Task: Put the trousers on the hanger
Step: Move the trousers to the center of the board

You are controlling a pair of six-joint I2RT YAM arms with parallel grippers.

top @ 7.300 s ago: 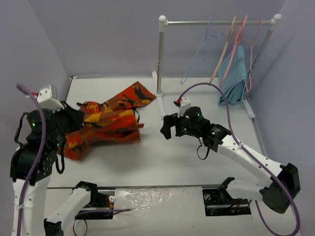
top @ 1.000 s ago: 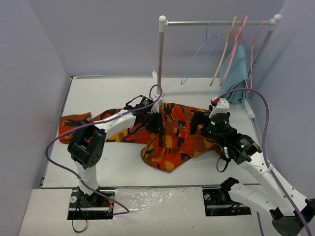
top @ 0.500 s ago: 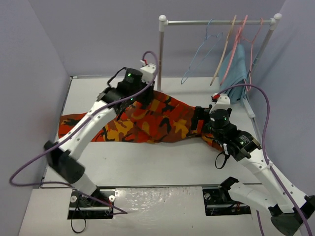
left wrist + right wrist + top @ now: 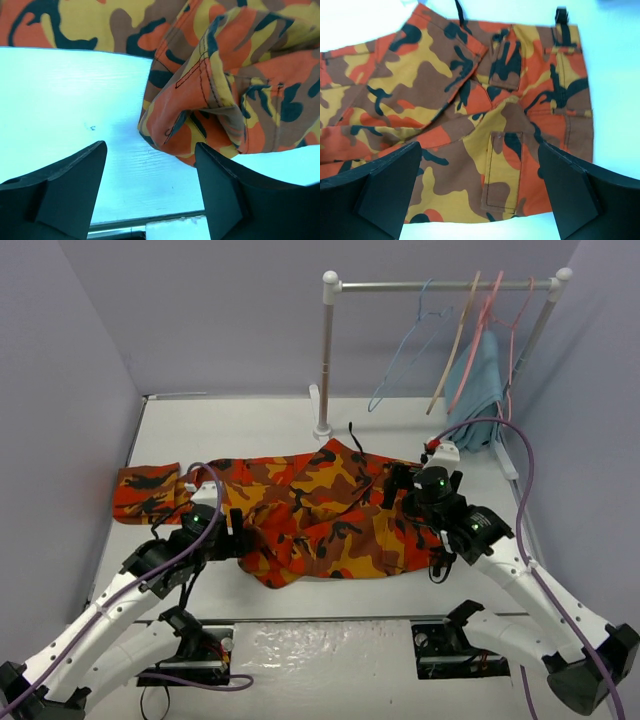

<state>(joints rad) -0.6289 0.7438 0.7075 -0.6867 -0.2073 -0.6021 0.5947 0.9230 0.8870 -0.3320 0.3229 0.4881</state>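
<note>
Jaws stand spread and empty on both arms: the left gripper (image 4: 150, 150) beside a bunched fold of the camouflage trousers (image 4: 320, 510), the right gripper (image 4: 479, 150) over the pocketed seat. The trousers lie sprawled on the table (image 4: 250, 430), well apart from the light-blue wire hanger (image 4: 395, 362) on the rail (image 4: 440, 285). A pinch on that loose fold might catch one layer only, leaving the rest dragging.
</note>
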